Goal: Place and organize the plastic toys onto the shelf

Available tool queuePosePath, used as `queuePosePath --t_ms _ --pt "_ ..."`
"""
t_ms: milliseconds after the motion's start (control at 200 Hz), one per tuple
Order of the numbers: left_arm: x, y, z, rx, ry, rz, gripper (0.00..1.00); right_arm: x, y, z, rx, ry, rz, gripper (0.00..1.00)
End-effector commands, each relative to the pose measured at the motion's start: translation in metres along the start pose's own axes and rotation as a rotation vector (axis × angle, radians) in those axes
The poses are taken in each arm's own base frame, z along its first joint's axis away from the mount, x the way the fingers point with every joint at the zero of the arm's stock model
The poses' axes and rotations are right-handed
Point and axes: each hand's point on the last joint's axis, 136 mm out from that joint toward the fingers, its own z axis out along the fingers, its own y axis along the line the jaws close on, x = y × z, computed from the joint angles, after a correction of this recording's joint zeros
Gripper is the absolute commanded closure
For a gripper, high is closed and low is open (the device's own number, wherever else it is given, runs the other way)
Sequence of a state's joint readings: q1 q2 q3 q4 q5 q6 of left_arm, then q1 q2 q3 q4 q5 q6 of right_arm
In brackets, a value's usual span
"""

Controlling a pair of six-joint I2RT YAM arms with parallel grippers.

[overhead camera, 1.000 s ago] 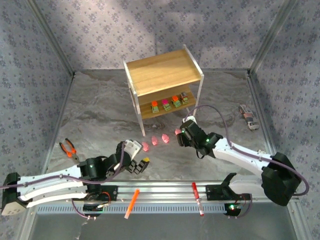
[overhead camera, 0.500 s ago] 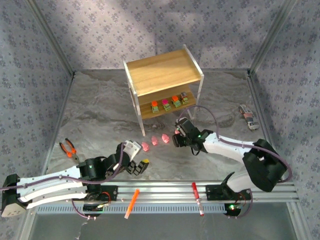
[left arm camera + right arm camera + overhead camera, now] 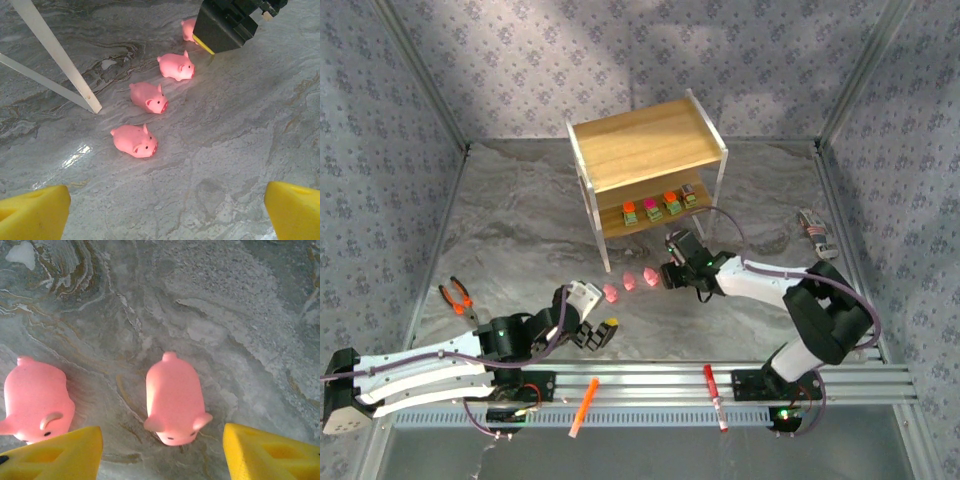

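The shelf (image 3: 642,147) stands at the back centre, with four blocky toys (image 3: 660,206) in a row on its lower tier. Pink pigs lie in a diagonal line on the table in front of it: the nearest pig (image 3: 135,140), a second pig (image 3: 148,97), a third pig (image 3: 176,66) and a fourth pig (image 3: 189,29). My right gripper (image 3: 162,455) hangs open right over the fourth pig (image 3: 175,397), one yellow finger (image 3: 272,455) on each side of it, not touching. The third pig (image 3: 36,400) lies just left. My left gripper (image 3: 165,220) is open and holds nothing, short of the nearest pig.
A white shelf leg (image 3: 60,60) stands left of the pig line. Orange-handled pliers (image 3: 457,299) lie at the far left. An orange marker (image 3: 584,405) and a red pen (image 3: 715,395) rest on the front rail. A small grey object (image 3: 817,232) lies at the right.
My right gripper has swung left and come down over the pig at the right end of the line. The left arm has stayed still.
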State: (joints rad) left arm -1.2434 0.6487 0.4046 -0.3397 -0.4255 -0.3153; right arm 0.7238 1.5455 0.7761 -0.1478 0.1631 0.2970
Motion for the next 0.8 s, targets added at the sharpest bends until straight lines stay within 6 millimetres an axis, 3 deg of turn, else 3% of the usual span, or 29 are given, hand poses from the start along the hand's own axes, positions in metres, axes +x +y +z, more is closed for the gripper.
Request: queuePosePath --t_ms 0,795 --pt "0.0 0.001 0.001 0.002 -0.005 -0.017 0.0 -0.013 0.004 0.004 -0.013 -0.015 -0.016 0.35" --pt "0.0 0.001 0.001 0.001 -0.007 -0.017 0.01 0.001 -0.006 0.018 0.013 0.025 0.003 0.4"
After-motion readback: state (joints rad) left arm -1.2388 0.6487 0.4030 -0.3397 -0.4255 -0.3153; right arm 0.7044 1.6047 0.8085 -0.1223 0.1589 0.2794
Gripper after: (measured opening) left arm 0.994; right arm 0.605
